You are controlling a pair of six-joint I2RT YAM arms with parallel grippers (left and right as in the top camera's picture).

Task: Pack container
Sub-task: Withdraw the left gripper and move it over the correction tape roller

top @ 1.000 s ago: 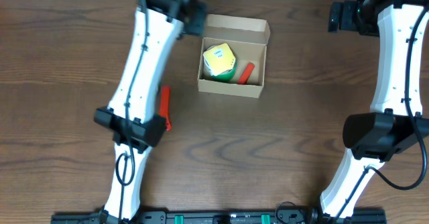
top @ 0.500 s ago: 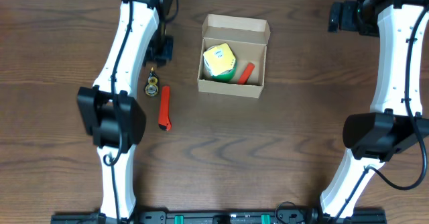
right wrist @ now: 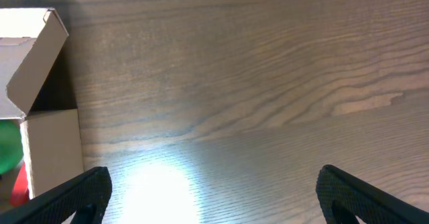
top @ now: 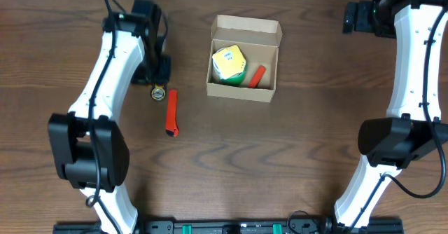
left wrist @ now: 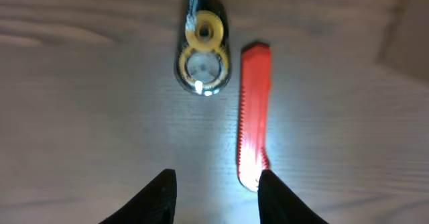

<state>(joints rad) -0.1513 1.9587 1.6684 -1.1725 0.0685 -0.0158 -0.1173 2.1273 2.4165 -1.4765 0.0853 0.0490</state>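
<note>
The container (top: 245, 28) is an open brown cardboard box at the back middle of the table. In it lie a yellow and green item (top: 229, 62) and a small red item (top: 257, 76). Left of it on the wood lie a small round yellow and clear tape roller (top: 159, 92) (left wrist: 201, 49) and a red cutter (top: 171, 113) (left wrist: 253, 113). My left gripper (top: 160, 77) (left wrist: 218, 197) hovers just behind the roller, open, with bare table between its fingers. My right gripper (top: 355, 17) (right wrist: 214, 197) stands wide open to the right of the container (right wrist: 47, 137), holding nothing.
The table is dark wood. My left arm (top: 105, 73) slants from the front left up to the roller. My right arm (top: 413, 66) runs along the right edge. The container's flap lid (right wrist: 30, 56) stands up in the right wrist view.
My left arm has swung left from the container's back left corner, and its gripper now sits over the roller and cutter. The right arm has not moved.
</note>
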